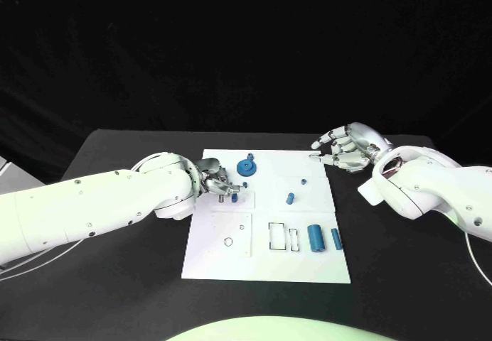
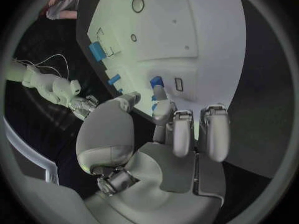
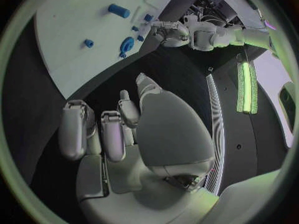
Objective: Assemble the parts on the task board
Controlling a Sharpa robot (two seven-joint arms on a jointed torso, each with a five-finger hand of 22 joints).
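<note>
Left hand sits over the left-hand part of the white task board, fingers curled down above a small blue part near a slot; from where I stand it seems to sit on the board below the fingertips (the left wrist view shows a blue piece right at the fingertips, though it is not gripped). Right hand hovers off the board's far right corner, over the black table, fingers loosely spread and holding nothing. On the board a blue gear lies near the far edge, a small blue peg near the middle, and two blue cylinders side by side nearer the robot.
</note>
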